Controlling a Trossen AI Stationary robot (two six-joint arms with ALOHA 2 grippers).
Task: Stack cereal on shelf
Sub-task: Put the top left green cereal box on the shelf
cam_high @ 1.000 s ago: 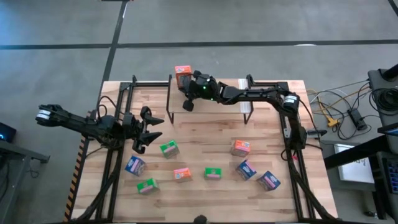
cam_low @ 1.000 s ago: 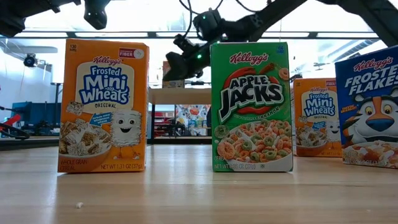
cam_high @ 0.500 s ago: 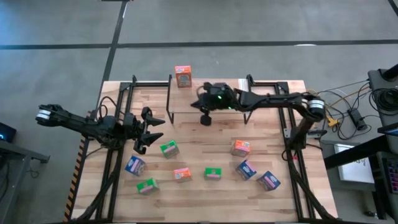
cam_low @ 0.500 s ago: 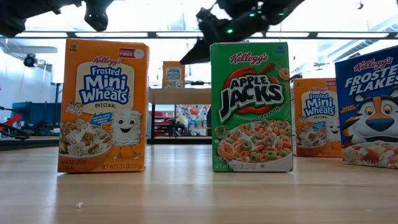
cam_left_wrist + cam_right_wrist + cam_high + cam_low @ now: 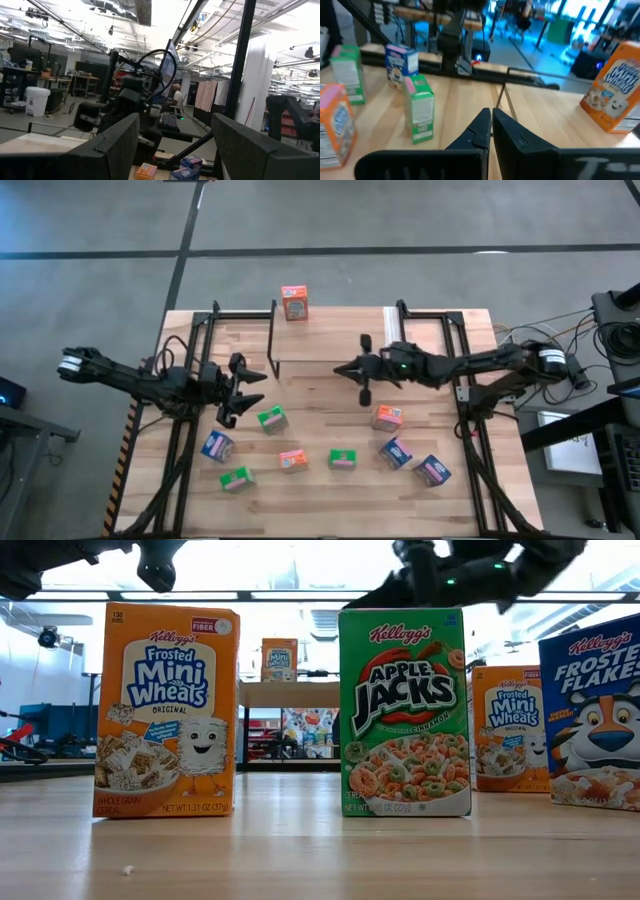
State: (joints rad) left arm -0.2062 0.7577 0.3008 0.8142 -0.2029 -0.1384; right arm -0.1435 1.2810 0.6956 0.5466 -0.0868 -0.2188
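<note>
Standing upright on the shelf (image 5: pixel 300 320): one orange Frosted Mini-Wheats box (image 5: pixel 294 303). Lined up on the table (image 5: pixel 320 385) below: Kellogg's Apple Jacks (image 5: pixel 404 712), Frosted Flakes (image 5: pixel 592 712). Right gripper (image 5: pixel 341 370) pinched closed, empty; left gripper (image 5: pixel 244 385) partly open, empty.

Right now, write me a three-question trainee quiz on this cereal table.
1. True or false: the right end effector is shut and holds nothing.
2. How many cereal boxes stand on the shelf?
A) none B) one C) three
3. Fill in: the box on the shelf is coloured ____.

Key: 1 true. 2 B; the other eight stand on the table, while the left end effector waits open beside a green box. 3 orange.
</note>
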